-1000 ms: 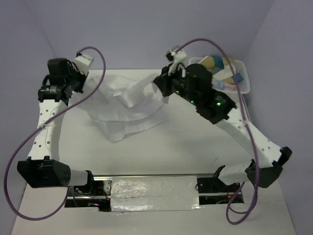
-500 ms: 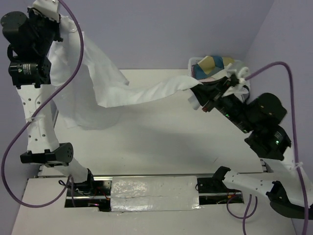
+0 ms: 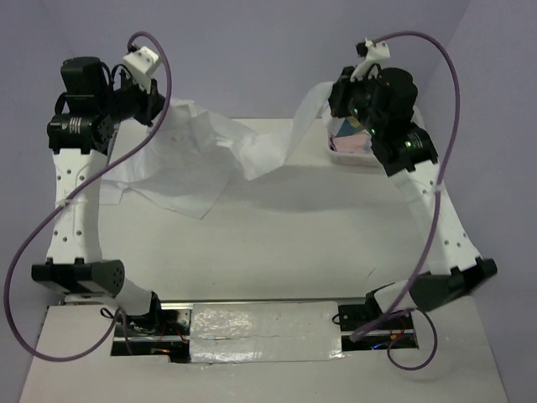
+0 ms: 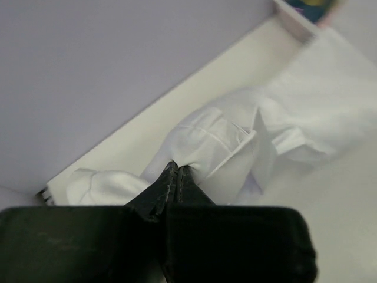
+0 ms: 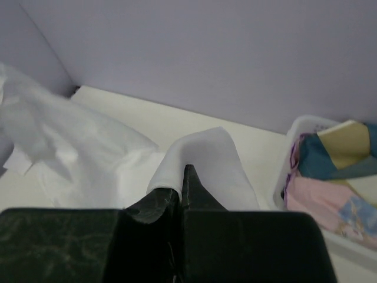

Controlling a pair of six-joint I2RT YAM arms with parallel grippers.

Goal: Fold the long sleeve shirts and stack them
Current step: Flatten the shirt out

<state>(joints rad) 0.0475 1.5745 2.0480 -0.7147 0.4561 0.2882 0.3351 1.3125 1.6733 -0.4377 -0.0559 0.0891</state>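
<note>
One white long sleeve shirt [image 3: 180, 164] hangs between both grippers, its body sagging in folds onto the back left of the table [image 3: 294, 235]. High at the back left, my left gripper [image 3: 159, 107] is shut on a bunched edge of the shirt [image 4: 221, 141], the tips [image 4: 177, 169] pinched together on the cloth. My right gripper [image 3: 334, 91] is raised at the back right, shut on the end of a sleeve [image 3: 304, 113]. In the right wrist view the sleeve [image 5: 206, 150] drapes over the closed gripper [image 5: 184, 180].
A white lattice basket [image 3: 346, 157] with coloured clothes [image 5: 339, 171] stands at the back right, right under the right arm. Purple walls close in the back and sides. Both arms' cables loop above the table.
The left arm has come down from its high lift and the right gripper has swung up and back above the basket. The shirt, stretched in the air before, now sags onto the table.
</note>
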